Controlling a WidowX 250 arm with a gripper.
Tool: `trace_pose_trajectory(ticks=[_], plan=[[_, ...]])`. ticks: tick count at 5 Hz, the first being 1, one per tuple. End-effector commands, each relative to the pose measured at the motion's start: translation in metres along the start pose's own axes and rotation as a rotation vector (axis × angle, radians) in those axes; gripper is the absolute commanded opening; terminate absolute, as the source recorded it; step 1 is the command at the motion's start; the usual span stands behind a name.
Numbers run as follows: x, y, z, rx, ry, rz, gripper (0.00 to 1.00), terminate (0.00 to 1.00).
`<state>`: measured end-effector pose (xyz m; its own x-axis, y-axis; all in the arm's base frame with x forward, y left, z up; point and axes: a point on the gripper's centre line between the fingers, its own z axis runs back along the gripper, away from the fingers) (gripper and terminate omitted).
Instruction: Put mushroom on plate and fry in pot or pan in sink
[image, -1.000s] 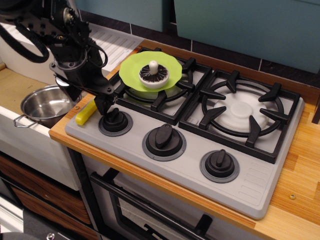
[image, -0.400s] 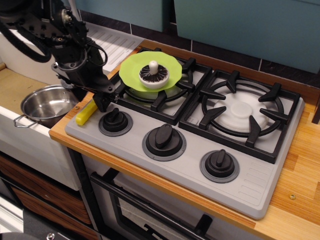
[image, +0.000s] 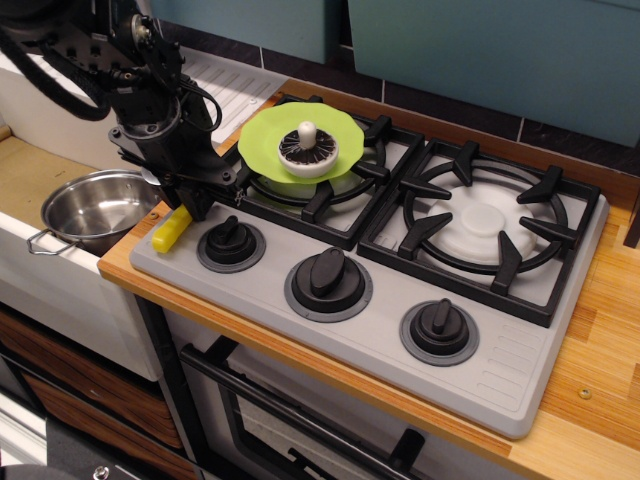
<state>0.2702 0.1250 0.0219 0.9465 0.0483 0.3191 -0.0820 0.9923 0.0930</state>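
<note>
A white-stemmed mushroom (image: 307, 149) with a dark cap sits on the lime-green plate (image: 262, 147) over the stove's back-left burner. A yellow fry (image: 168, 231) lies on the stove's front-left corner, beside the left knob. My black gripper (image: 184, 204) hangs low right over the fry's far end; its fingers (image: 197, 198) are closed on the fry, holding it. The arm hides that end of the fry. A steel pot (image: 92, 209) stands in the sink to the left, below the counter edge.
Three black knobs (image: 328, 277) line the grey stove front. Black burner grates (image: 488, 226) cover the back half. A white drain board (image: 232, 83) lies behind the arm. The wooden counter edge (image: 122, 262) separates stove from sink.
The gripper has closed on the fry's far end. The mushroom, plate, fry and pot have not moved.
</note>
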Motion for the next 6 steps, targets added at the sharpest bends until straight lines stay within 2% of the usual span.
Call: trace_pose_trajectory(ticks=[1,2,4,6], plan=[[0.009,-0.001,0.019,0.004,0.01,0.007,0.0,0.0],[0.014,0.011,0.037,0.017,0.026,-0.014,0.0,0.0],[0.041,0.053,0.044,0.011,0.013,-0.101,0.0,0.0],[0.045,0.074,0.021,-0.03,-0.009,-0.121,0.0,0.0]])
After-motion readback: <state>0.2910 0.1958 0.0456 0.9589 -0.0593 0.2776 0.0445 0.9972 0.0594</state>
